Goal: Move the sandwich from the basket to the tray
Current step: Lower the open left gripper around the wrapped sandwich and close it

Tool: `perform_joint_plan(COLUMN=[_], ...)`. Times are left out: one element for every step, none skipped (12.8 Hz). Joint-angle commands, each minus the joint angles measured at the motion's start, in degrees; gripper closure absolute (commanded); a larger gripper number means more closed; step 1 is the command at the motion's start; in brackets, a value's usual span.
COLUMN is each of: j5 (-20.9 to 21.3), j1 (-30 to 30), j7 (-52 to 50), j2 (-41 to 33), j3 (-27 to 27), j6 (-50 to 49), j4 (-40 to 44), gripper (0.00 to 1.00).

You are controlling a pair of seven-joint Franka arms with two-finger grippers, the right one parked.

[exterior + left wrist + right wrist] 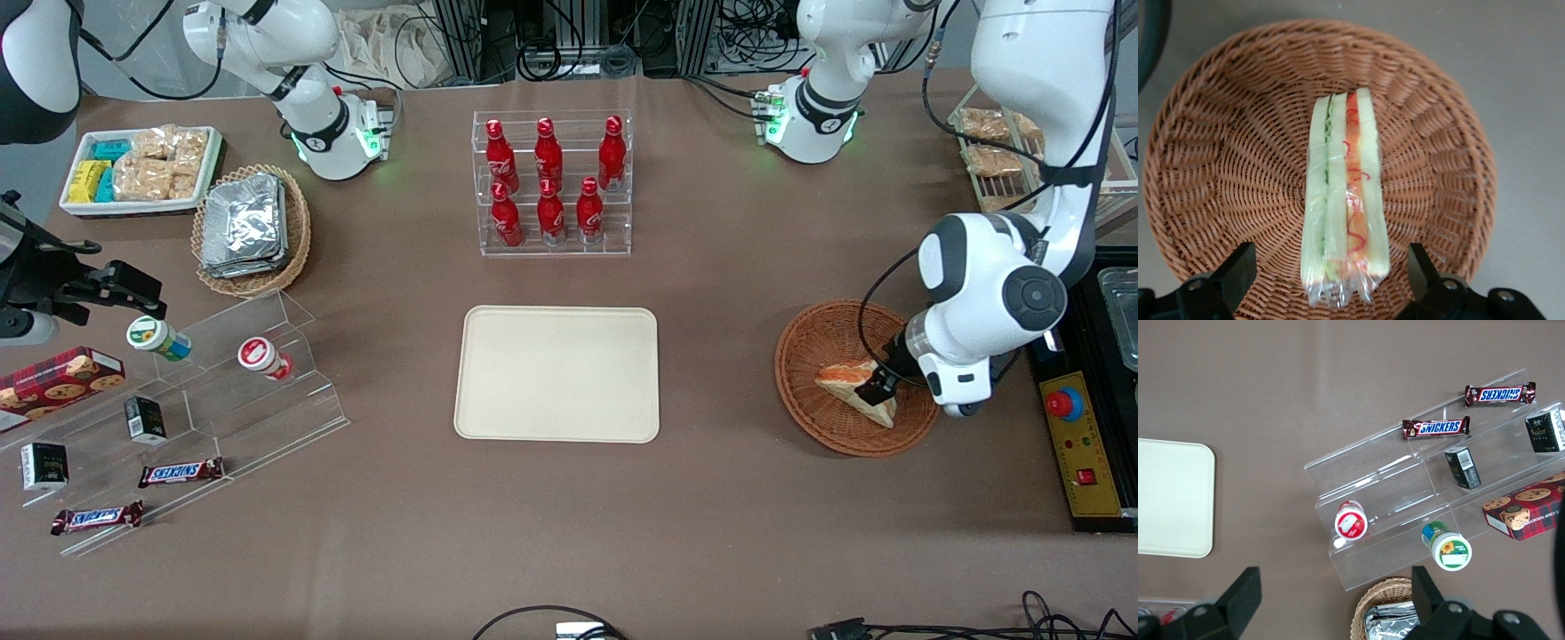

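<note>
— Where's the sandwich (1343, 200)?
— Lying in the basket (818, 342), toward the working arm's end of the desk (729, 498), well apart from the tray (557, 373).
— And the tool (1331, 280)?
— Above the basket, fingers (1238, 270) spread, one each side of the sandwich, not touching it.

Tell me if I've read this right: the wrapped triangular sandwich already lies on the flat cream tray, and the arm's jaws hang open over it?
Not quite. The clear-wrapped triangular sandwich lies in the round reddish-brown wicker basket, not on the flat cream plastic tray, which holds nothing. The left wrist view shows it best. The rest holds: the left gripper hangs over the sandwich, jaws open on either side of it.
</note>
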Motion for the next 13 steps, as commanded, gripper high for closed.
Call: perform_joint_plan(j5=[-0.5, -0.5, -0.5, -0.5, -0.6, -0.2, 1.7, 4.2, 5.4, 5.5, 5.5, 5.6, 5.6], j1=[0.4, 0.3, 0.3, 0.3, 0.3, 0.3, 0.3, 0.3, 0.3, 0.0, 0.1, 0.1, 0.1], j7=[-1.7, -1.8, -1.8, -1.8, -3.4, -6.1, -6.5, -6.0, -6.6, -6.8, -6.8, -6.6, -6.2], j2=[2.6, 3.6, 4.4, 5.1, 5.6, 5.6, 5.6, 5.6, 5.6, 5.7, 5.5, 5.1, 4.6], j3=[-0.2, -0.2, -0.2, -0.2, -0.2, -0.2, -0.3, -0.3, -0.4, -0.3, -0.3, -0.3, -0.3], j6=[2.0, 2.7, 3.5, 3.7, 3.7, 3.7, 3.7, 3.2, 3.2, 3.2, 3.2, 3.0, 2.0], j4=[0.4, 0.6, 1.0, 1.9, 2.7, 2.9, 2.8, 2.8, 2.7, 2.9, 3.0, 3.0, 3.6], gripper=[0.0, 0.0, 0.0, 0.0, 0.15, 0.54, 0.76, 0.81, 1.0, 1.0, 1.0, 1.0, 1.0])
